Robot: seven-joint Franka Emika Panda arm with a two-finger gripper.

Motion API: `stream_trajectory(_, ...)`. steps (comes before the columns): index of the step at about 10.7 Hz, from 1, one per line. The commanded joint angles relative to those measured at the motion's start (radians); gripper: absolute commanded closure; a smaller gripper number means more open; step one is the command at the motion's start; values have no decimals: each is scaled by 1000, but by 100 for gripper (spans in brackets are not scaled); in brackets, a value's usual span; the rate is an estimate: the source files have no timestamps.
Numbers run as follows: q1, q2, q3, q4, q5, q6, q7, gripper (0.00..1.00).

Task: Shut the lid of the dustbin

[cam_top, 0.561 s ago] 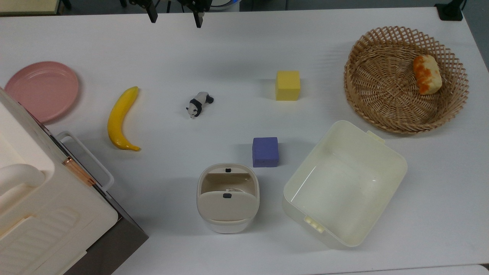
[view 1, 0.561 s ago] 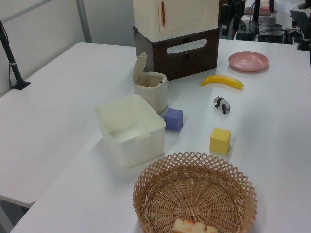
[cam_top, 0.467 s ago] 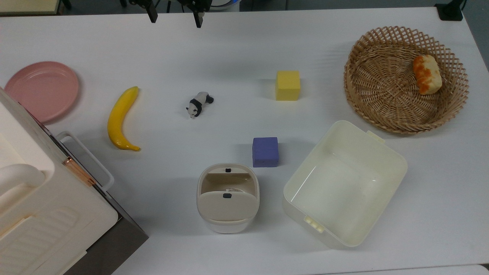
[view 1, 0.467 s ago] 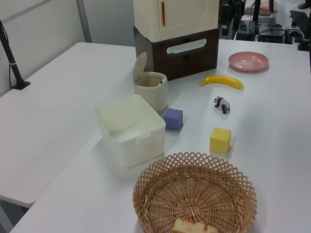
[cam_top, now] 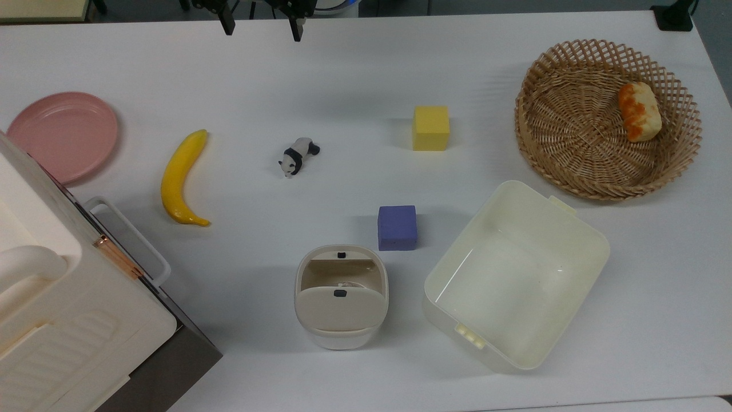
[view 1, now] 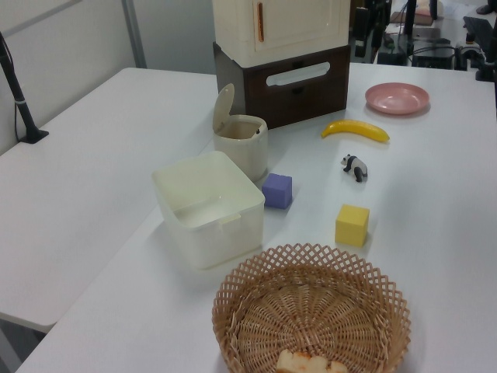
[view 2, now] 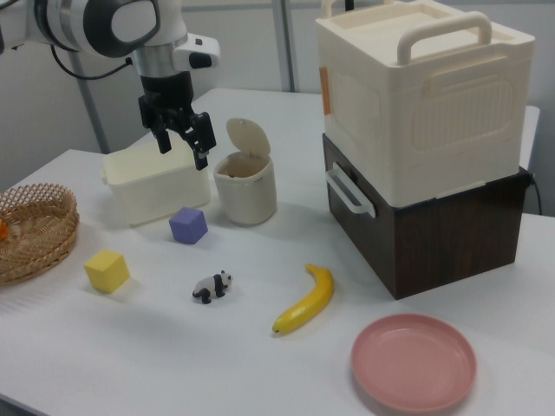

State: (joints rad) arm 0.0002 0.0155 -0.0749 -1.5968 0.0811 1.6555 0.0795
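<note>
The dustbin is a small white bin with a beige rim, standing near the table's front edge in the top view. Its lid is raised, tilted up from the hinge, with the black button facing up. The left view has the dustbin with the lid upright, and so does the right view, where the lid rises over the dustbin. My gripper hangs open and holds nothing, high over the far edge in the top view. In the right view the gripper is to the lid's left.
A purple cube sits just behind the bin and a cream tub stands on the top view's right. A yellow cube, a toy panda, a banana, a pink plate, a wicker basket and a big white box are also there.
</note>
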Motion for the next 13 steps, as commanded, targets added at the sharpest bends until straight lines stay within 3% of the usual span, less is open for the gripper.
stream_trajectory(1,9,-2,-25,14,8,-17,-26,0)
stream_trajectory(13,30,15,-13,20,-1,-11,-24,0)
